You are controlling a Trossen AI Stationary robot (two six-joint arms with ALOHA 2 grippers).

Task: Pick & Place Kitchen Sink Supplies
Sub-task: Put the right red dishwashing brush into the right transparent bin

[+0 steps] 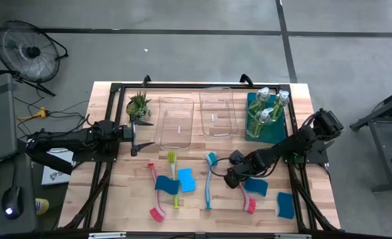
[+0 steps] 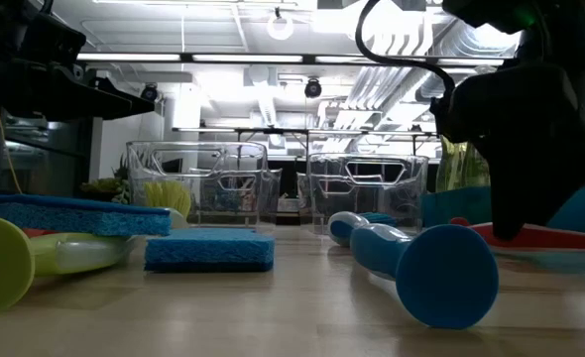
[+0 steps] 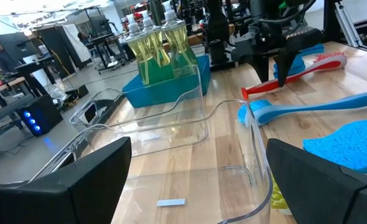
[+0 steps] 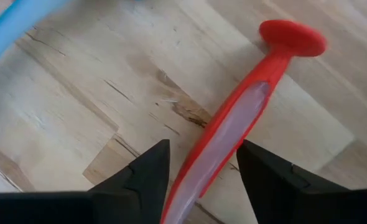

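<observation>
My right gripper point(image 1: 232, 175) is open and points down over the free end of a red dish brush point(image 1: 247, 196). In the right wrist view its fingers point(image 4: 205, 149) straddle the red handle point(image 4: 236, 121). A teal brush point(image 1: 208, 180), a yellow-green brush point(image 1: 173, 178) and a second red brush point(image 1: 155, 196) lie flat on the table among several blue sponges point(image 1: 186, 179). Soap bottles point(image 1: 266, 109) stand in the teal bin point(image 1: 278, 133). My left gripper point(image 1: 133, 138) waits open at the left clear bin point(image 1: 175, 123). My right gripper comes at the red brush's handle point(image 4: 202, 168) from above, near its round free end, with one open finger on each side and the fingers across the handle. Whether either finger touches it I cannot tell. The brush lies flat on the table.
Two clear bins point(image 1: 217, 113) sit at the table's far side, with a small potted plant point(image 1: 138, 105) to their left. A sponge point(image 1: 256, 186) lies right beside the red brush, and another point(image 1: 284, 204) sits near the right front corner.
</observation>
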